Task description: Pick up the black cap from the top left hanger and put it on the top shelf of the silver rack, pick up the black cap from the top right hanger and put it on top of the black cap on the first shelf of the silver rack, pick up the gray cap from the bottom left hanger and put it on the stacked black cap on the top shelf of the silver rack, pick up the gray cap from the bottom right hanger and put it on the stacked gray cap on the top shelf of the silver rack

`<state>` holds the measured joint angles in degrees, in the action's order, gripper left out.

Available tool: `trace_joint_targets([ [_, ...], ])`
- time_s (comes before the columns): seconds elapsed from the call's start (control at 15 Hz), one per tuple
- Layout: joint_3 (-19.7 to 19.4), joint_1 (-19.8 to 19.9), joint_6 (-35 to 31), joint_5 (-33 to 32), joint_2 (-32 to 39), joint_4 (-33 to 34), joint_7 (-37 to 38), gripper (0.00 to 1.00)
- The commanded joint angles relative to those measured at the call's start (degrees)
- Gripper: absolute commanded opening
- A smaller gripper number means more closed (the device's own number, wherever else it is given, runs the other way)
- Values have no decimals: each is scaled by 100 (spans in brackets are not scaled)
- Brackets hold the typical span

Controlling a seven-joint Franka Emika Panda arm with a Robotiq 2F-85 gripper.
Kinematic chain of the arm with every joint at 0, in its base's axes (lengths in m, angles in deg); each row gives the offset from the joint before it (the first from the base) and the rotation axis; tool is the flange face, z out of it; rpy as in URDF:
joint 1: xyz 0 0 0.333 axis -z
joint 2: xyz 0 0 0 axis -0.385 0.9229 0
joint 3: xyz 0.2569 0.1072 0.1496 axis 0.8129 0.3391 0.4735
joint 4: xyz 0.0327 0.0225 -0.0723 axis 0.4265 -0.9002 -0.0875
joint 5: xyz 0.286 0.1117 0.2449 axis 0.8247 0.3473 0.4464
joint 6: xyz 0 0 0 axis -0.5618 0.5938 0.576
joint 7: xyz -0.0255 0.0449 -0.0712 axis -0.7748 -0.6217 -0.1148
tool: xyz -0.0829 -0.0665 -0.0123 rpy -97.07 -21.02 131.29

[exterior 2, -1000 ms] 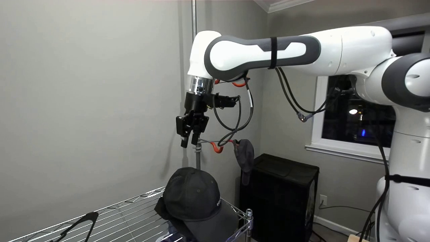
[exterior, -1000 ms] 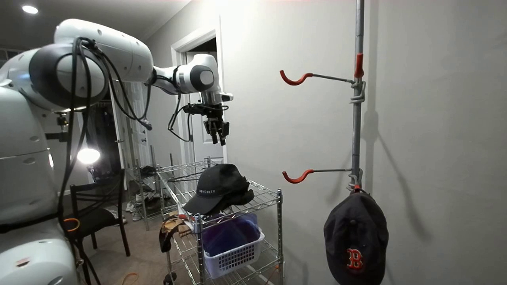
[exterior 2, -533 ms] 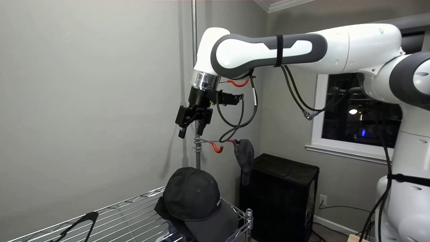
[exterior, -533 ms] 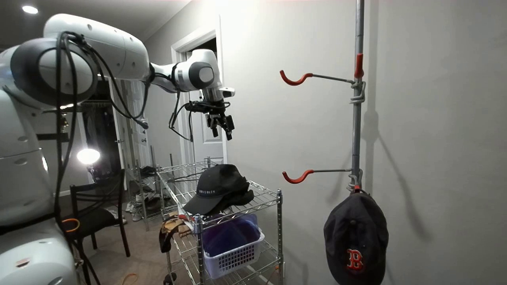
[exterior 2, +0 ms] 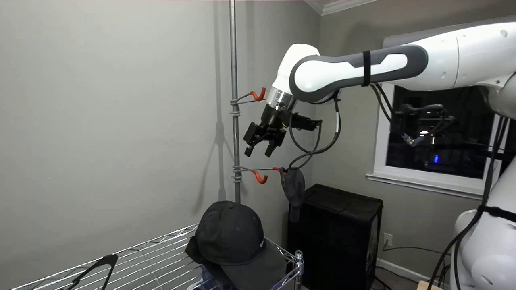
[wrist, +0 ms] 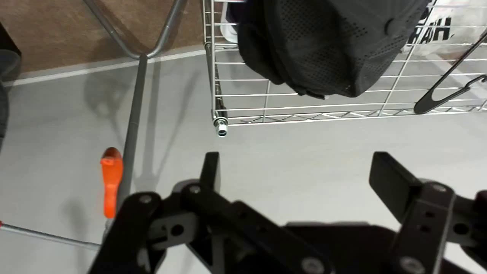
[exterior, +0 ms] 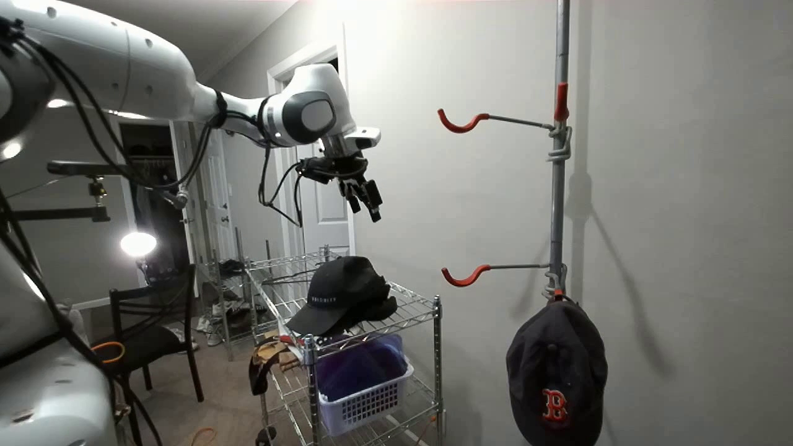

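Observation:
A stack of dark caps (exterior: 344, 288) lies on the top shelf of the silver rack (exterior: 412, 303); how many cannot be told. The stack also shows in an exterior view (exterior 2: 231, 233) and in the wrist view (wrist: 323, 42). A dark grey cap (exterior: 557, 371) with a red B hangs from a bottom hook; it also shows in an exterior view (exterior 2: 293, 187). The other bottom hook (exterior: 466, 277) and the top hooks (exterior: 461, 124) are bare. My gripper (exterior 2: 259, 152) is open and empty above the rack, near the pole; it also shows in the wrist view (wrist: 295, 163).
The grey pole (exterior: 557, 204) with its projecting hooks stands near the wall. A black cabinet (exterior 2: 334, 225) stands behind the hanging cap. A black clothes hanger (exterior 2: 96, 268) lies on the top shelf. A white basket (exterior: 372, 402) sits lower in the rack.
My gripper has moved away from above the cap stack, toward the pole and hooks, and has tilted. Its fingers have spread wider. The caps have not moved.

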<state>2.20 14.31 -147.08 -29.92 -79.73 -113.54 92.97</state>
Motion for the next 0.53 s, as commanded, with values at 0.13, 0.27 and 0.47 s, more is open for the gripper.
trace_joint_targets([
  [0.13,-368,471,-174,136,-1062,-1229,-62,100],
  [0.27,-510,636,-189,118,-1183,-1472,-100,100],
  [0.47,-759,893,-262,134,-1170,-1717,-135,100],
])
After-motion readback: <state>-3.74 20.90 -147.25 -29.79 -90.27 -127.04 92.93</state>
